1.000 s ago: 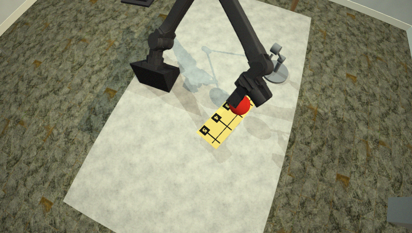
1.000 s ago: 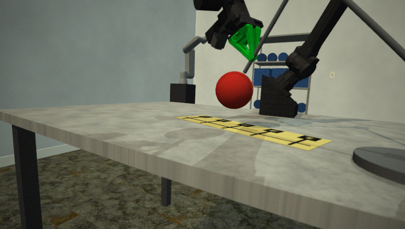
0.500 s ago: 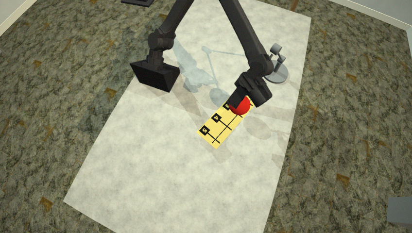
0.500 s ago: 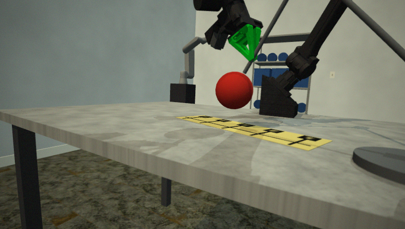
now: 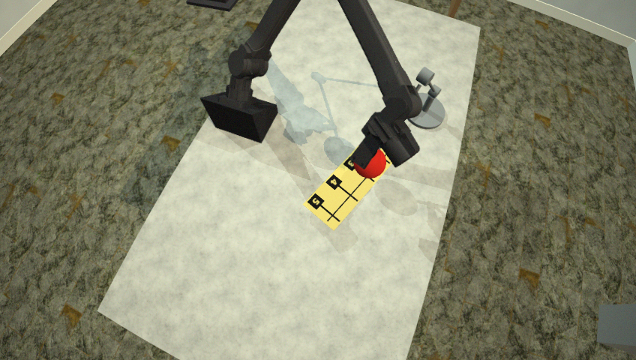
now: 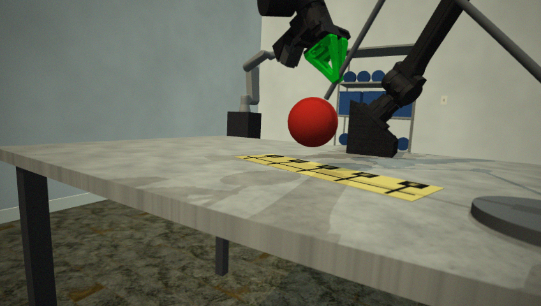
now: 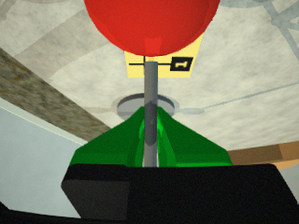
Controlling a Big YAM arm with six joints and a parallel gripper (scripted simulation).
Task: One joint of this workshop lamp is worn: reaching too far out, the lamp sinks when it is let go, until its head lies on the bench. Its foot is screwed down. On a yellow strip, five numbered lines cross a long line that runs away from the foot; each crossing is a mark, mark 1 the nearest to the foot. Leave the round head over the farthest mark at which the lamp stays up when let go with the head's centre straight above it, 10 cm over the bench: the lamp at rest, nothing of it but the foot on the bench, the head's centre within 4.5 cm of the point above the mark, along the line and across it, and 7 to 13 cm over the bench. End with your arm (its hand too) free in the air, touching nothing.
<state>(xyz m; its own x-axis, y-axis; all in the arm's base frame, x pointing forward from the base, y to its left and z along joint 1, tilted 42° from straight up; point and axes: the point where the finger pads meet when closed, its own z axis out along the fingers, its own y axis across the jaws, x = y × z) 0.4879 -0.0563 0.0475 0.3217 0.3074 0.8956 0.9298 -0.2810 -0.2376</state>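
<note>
The lamp's round red head hangs clear of the bench above the yellow strip. From above it sits near line 3, which it partly hides. Lines 4 and 5 lie uncovered beyond it. In the side view the head floats well above the strip. My gripper, with green fingers, is shut on the lamp's thin grey rod just behind the head. The lamp's grey round foot stands at the strip's near end.
My arm's black base stands on the bench left of the strip. The foot's disc is at the right in the side view. A grey arm on a black box and a shelf with blue items stand behind the bench.
</note>
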